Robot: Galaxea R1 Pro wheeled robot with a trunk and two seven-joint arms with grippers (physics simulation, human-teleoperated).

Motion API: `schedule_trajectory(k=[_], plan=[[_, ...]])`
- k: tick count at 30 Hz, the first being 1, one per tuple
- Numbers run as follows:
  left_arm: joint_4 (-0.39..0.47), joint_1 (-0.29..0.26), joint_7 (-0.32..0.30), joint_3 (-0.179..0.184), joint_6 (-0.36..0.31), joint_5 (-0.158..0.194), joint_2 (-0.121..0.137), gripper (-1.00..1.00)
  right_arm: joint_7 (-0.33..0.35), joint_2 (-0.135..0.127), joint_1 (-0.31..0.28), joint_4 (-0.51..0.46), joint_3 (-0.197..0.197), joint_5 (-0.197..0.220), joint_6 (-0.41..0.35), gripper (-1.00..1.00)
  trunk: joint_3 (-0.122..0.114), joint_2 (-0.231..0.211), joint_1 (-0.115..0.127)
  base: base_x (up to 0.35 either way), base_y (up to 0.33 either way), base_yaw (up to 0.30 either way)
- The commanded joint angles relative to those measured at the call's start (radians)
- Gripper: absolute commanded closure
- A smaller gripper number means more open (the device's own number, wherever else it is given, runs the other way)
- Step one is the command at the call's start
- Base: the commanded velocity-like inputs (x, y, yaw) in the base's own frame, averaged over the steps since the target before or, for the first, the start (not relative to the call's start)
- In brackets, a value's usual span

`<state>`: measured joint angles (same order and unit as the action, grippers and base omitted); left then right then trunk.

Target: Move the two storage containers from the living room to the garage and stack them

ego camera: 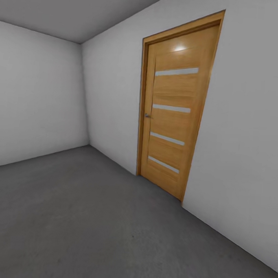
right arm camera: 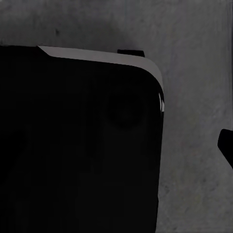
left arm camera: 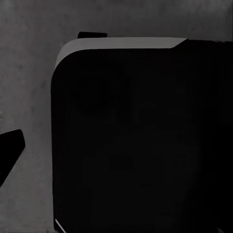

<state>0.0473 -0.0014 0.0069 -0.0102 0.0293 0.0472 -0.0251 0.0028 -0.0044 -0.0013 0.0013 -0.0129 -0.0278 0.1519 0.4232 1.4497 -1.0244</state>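
The head view showed a bare room. The floor (ego camera: pixel 82 217) was dark grey and mottled, and it filled the lower half of the frame. White walls (ego camera: pixel 35 93) stood at the left and ran back along the right side. A wooden door (ego camera: pixel 173 112) stood in the right wall, right of the middle of the frame. It was shut. It had four thin pale strips across it and a small handle (ego camera: pixel 147 115) on its left edge. A bright spot of light shone near its top. The ceiling (ego camera: pixel 60 8) was grey in the upper left.

In the left wrist view, a big black shape (left arm camera: pixel 141 141) with a rounded corner and a pale top edge covered most of the frame. Grey floor (left arm camera: pixel 26 77) showed on the left side and along the top. A dark tip (left arm camera: pixel 10 145) poked in at the left edge.

The right wrist view had the same kind of black shape (right arm camera: pixel 77 145) on the left, with grey floor (right arm camera: pixel 194 73) around it and a dark tip (right arm camera: pixel 226 145) at the right edge.

I could not tell if either gripper was spread or pressed together. No bin could be seen.
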Motion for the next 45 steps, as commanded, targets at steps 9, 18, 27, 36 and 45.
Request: schedule_trajectory(k=[9, 18, 27, 36, 45], plan=[[0.0, 0.0, 0.001, -0.001, 0.003, 0.005, -0.001, -1.0, 0.0, 0.0, 0.0, 0.0, -0.001, -0.002, 0.002, -1.0, 0.001, 0.0, -0.001, 0.322, 0.043, -0.179], [0.0, 0.0, 0.001, -0.001, 0.003, 0.005, 0.0, -1.0, 0.002, 0.0, 0.0, 0.0, -0.002, 0.0, 0.0, -1.0, 0.001, 0.0, -0.001, 0.322, 0.08, -0.016], [0.0, 0.0, 0.001, -0.001, 0.003, 0.005, -0.001, -1.0, 0.002, 0.0, 0.0, 0.0, -0.002, 0.0, -0.001, -1.0, 0.001, 0.0, -0.001, 0.322, 0.082, 0.0], [0.0, 0.0, 0.001, -0.001, 0.003, 0.005, -0.001, -1.0, 0.001, -0.002, 0.0, 0.0, -0.002, 0.0, 0.0, -1.0, 0.001, 0.0, -0.001, 0.322, 0.082, 0.0], [0.0, 0.0, 0.001, -0.001, 0.003, 0.005, -0.001, -1.0, 0.0, -0.001, 0.0, 0.0, -0.001, 0.0, 0.004, -1.0, 0.001, 0.0, -0.001, 0.322, 0.098, -0.006]])
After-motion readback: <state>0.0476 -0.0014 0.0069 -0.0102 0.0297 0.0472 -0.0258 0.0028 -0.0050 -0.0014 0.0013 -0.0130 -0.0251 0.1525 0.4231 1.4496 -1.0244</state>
